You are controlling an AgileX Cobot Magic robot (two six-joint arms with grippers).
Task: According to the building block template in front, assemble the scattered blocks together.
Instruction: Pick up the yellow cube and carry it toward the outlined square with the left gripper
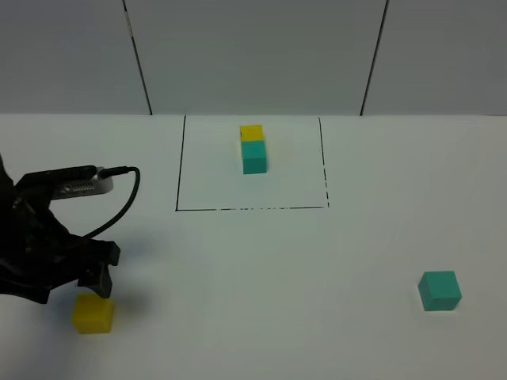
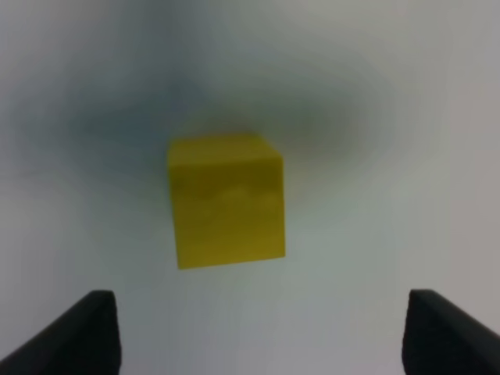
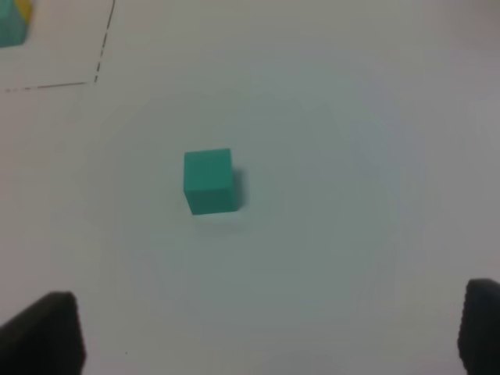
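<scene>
Two loose cubes on the white counter (image 1: 261, 269); both sets of jaws open, holding nothing.
The plain matte yellow cube (image 1: 93, 313) (image 2: 226, 201) lies near left, just beside the left jaws, which stand apart and clear of it. The matte teal-green cube (image 1: 440, 290) (image 3: 209, 181) sits well apart, near right. Only the right wrist view shows the right jaws, spread wide, cube untouched. The joined yellow-and-teal template pair (image 1: 253, 149) (image 3: 12, 19) stands inside the thin black drawn rectangle (image 1: 181, 166), far centre.
</scene>
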